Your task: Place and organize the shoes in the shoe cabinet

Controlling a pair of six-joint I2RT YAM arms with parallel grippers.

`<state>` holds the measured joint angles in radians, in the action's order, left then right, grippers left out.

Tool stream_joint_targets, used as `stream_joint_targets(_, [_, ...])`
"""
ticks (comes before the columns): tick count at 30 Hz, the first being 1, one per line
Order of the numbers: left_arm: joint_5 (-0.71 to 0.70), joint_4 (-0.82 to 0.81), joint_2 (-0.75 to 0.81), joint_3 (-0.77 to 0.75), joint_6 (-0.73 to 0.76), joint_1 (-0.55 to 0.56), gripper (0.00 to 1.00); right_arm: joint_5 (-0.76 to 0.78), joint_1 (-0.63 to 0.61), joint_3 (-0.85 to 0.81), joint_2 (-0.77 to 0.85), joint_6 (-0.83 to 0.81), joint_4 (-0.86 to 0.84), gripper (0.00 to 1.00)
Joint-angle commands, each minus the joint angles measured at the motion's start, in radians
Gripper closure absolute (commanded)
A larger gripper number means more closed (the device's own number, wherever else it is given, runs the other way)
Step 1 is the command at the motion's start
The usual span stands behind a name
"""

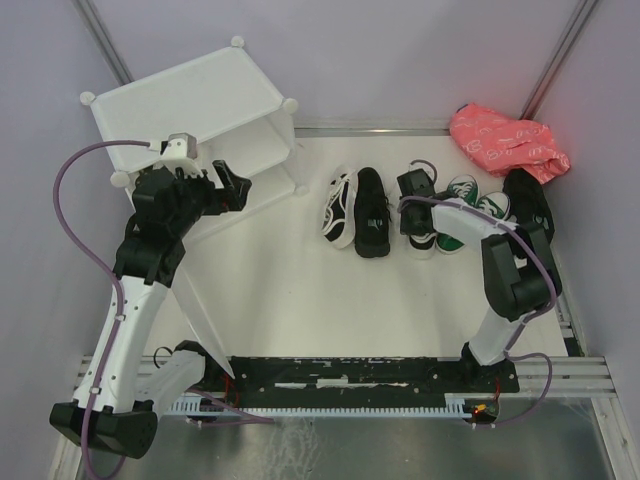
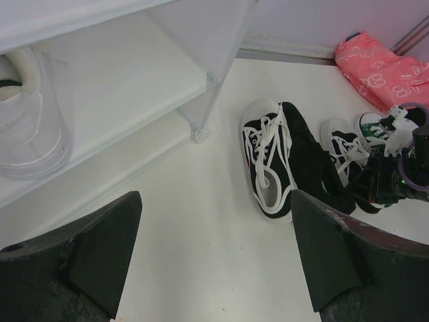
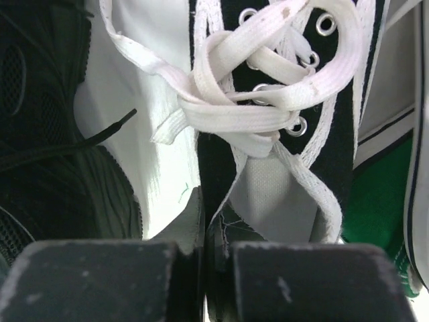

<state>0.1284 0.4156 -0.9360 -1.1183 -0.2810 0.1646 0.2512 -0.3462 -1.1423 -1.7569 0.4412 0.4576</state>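
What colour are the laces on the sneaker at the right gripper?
White laces on the black sneaker; right wrist view shows them best.

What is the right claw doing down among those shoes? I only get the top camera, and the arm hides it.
Observer: The right gripper is shut on the rim of a black sneaker with white laces.
Operator: Is any shoe inside the cabinet already? From above I only see its roof.
Observer: Yes. The left wrist view shows a white sneaker sitting on a shelf inside the shoe cabinet.
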Motion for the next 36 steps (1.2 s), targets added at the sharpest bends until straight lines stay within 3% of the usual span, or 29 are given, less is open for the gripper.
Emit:
stream_joint_targets(1, [0.023,-0.02,0.022,-0.007,-0.023,-0.003,0.03,0.13,0.005,0.044,0.116,-0.012,-0.025,1.0])
stream_joint_targets(8, [0.02,-0.019,0.026,-0.018,-0.029,-0.003,0.03,0.142,-0.098,-0.078,0.344,-0.137,0.096,1.0])
stream_joint_targets(14, [0.011,-0.01,0.025,-0.038,-0.03,-0.003,0.03,0.137,-0.366,-0.181,0.386,-0.132,0.167,1.0])
stream_joint_targets(23, [0.009,-0.005,0.028,-0.049,-0.032,-0.003,0.03,-0.062,-0.662,-0.204,0.228,-0.153,0.016,1.0])
stream_joint_targets(29, [0.009,-0.004,0.029,-0.045,-0.028,-0.003,0.02,-0.136,-0.721,-0.228,0.018,-0.141,-0.066,1.0])
stream_joint_targets(30, [0.008,-0.003,0.029,-0.044,-0.027,-0.004,0.02,-0.124,-0.72,-0.238,-0.025,-0.134,-0.072,0.97])
stream_joint_targets(31, [0.008,-0.005,0.027,-0.043,-0.027,-0.004,0.02,-0.103,-0.721,-0.25,-0.067,-0.126,-0.073,0.86])
stream_joint_targets(35, [0.007,-0.002,0.025,-0.047,-0.019,-0.002,0.02,-0.003,-0.721,-0.29,-0.152,-0.101,-0.046,0.28])
stream_joint_targets(36, [0.007,-0.001,0.024,-0.049,-0.016,-0.002,0.02,0.013,-0.721,-0.285,-0.147,-0.093,-0.045,0.17])
